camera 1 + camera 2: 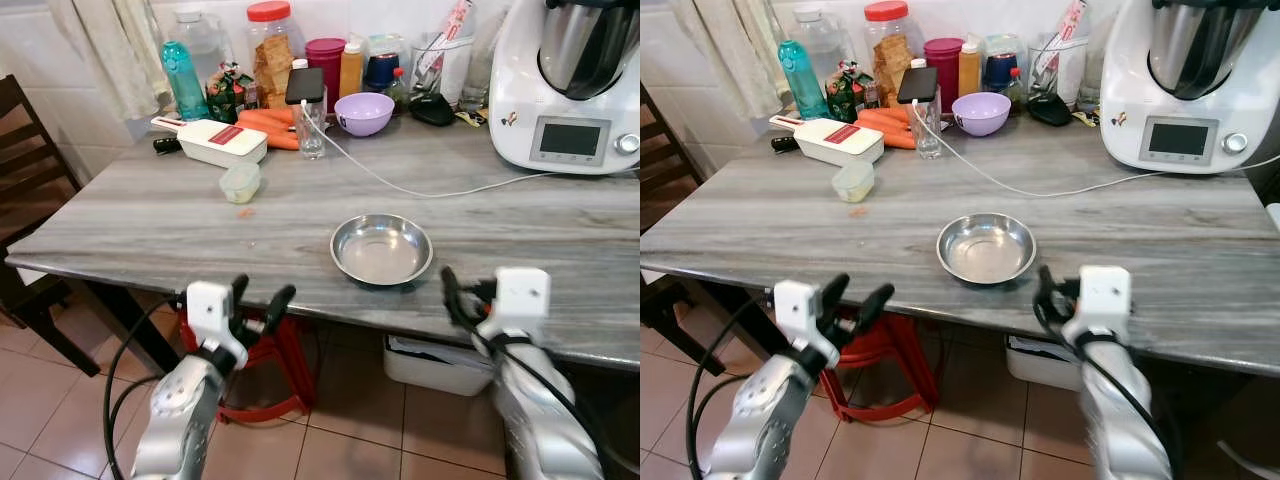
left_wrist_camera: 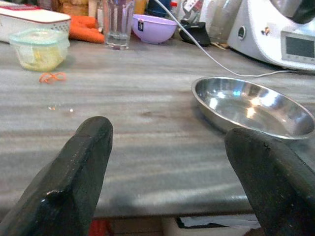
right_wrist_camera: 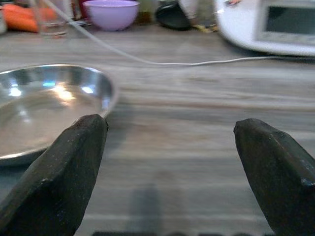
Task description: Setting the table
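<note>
An empty round steel dish point(image 1: 381, 248) lies near the front edge of the grey wood-grain table point(image 1: 150, 230). My left gripper point(image 1: 258, 300) hangs open just inside the table edge, left of the dish and above the tabletop. In the left wrist view the dish point(image 2: 253, 104) lies ahead to one side of the open fingers point(image 2: 78, 162). My right gripper point(image 1: 465, 295) is open at the table edge, just right of the dish. In the right wrist view the dish point(image 3: 44, 105) sits beside one finger. Neither gripper holds anything.
At the back stand a purple bowl point(image 1: 364, 112), a glass point(image 1: 310, 130) with a phone on it, carrots point(image 1: 268, 122), jars and a white kitchen machine point(image 1: 570, 85). A white cable point(image 1: 420, 187) crosses the table. A small lidded tub point(image 1: 241, 182) lies left. A dark chair point(image 1: 30, 150) stands at the far left.
</note>
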{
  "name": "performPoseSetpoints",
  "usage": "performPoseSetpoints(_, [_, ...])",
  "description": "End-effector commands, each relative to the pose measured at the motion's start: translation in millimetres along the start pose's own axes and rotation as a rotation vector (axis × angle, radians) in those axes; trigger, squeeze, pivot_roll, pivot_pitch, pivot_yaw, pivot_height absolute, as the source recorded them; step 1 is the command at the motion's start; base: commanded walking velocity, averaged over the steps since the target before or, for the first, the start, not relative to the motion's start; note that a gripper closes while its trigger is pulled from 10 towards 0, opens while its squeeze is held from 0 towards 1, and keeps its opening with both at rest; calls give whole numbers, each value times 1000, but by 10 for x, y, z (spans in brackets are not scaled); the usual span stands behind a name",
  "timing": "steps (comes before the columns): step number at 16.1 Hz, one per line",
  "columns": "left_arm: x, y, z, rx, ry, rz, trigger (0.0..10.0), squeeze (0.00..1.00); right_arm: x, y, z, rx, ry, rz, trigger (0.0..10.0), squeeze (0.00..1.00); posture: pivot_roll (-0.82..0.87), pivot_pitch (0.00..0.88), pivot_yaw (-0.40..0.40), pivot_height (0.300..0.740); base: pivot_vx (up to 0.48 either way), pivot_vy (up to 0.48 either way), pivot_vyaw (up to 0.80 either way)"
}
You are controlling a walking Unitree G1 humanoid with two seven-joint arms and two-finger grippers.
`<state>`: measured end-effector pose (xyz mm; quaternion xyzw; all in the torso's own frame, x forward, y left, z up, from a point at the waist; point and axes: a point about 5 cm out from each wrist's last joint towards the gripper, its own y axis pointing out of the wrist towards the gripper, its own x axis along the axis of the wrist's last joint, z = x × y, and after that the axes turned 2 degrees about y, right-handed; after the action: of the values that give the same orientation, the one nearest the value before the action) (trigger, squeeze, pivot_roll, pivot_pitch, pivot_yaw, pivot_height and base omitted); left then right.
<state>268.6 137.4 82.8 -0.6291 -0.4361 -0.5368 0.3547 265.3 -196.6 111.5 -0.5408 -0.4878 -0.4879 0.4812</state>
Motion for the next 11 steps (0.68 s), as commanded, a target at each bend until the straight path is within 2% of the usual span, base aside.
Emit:
performPoseSetpoints(1, [32, 15, 82, 56, 24, -2, 10000, 0, 93, -21, 8, 7, -8, -44, 10000, 0, -87, 1, 104, 740, 0, 0, 0])
performPoseSetpoints(4, [48, 37, 165, 149, 31, -3, 10000, 0, 59, -40, -38, -63, -29, -11, 10000, 0, -90, 0, 108, 740, 0, 0, 0])
performPoseSetpoints(5, [5, 27, 194, 183, 21, 44, 10000, 0, 38, -43, -51, -119, -30, -2, 10000, 0, -91, 0, 108, 740, 0, 0, 0])
performPoseSetpoints(6, [-17, 17, 215, 189, 18, 62, 10000, 0, 27, -42, -37, -115, -10, -8, 10000, 47, -90, 0, 108, 740, 0, 0, 0])
performPoseSetpoints(7, [-18, 9, 229, 195, 30, 59, 10000, 0, 43, -55, 1, -40, 11, -45, 10000, 1000, -89, 0, 108, 740, 0, 0, 0])
performPoseSetpoints(9, [-8, 5, 250, 225, 55, 51, 10000, 0, 75, -54, -9, -61, -57, -81, 10000, 1000, -86, 0, 105, 740, 0, 0, 0])
performPoseSetpoints(10, [-6, 5, 256, 236, 58, 51, 10000, 0, 65, -60, 35, -16, -8, -44, 10000, 1000, -86, 0, 105, 740, 0, 0, 0])
performPoseSetpoints(11, [-4, 4, 262, 245, 57, 54, 10000, 0, 84, -88, 65, 10, 73, -61, 10000, 0, -86, 0, 105, 740, 0, 0, 0])
